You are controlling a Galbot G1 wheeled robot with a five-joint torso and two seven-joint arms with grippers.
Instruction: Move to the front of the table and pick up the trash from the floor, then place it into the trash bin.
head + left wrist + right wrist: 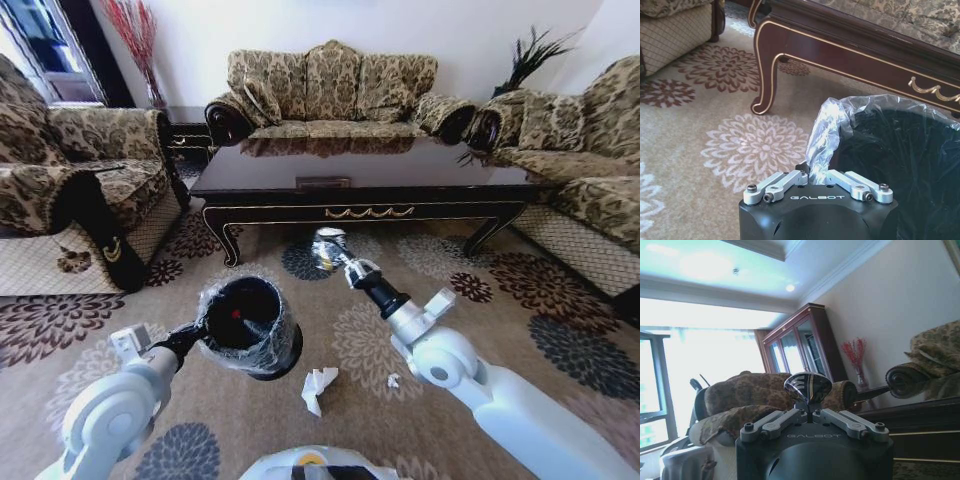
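Note:
The black trash bin [250,325] with its crinkly clear liner stands on the patterned floor [480,320] in front of the dark table [365,185]. My left gripper [193,332] is shut on the bin's lined rim [825,135]; its fingers [790,181] pinch the plastic. A small red spot shows inside the bin. My right gripper [338,255] hangs in the air beyond the bin and to its right, shut on a shiny silvery piece of trash [328,243], also seen as a rounded glossy lump [808,386]. Crumpled white paper [318,388] and a tiny white scrap [393,380] lie on the carpet near my base.
Patterned sofas ring the table: one behind it [330,90], an armchair on the left [70,180], another sofa on the right [590,150]. A curved table leg [767,75] stands close to the bin. Open carpet lies between the table and me.

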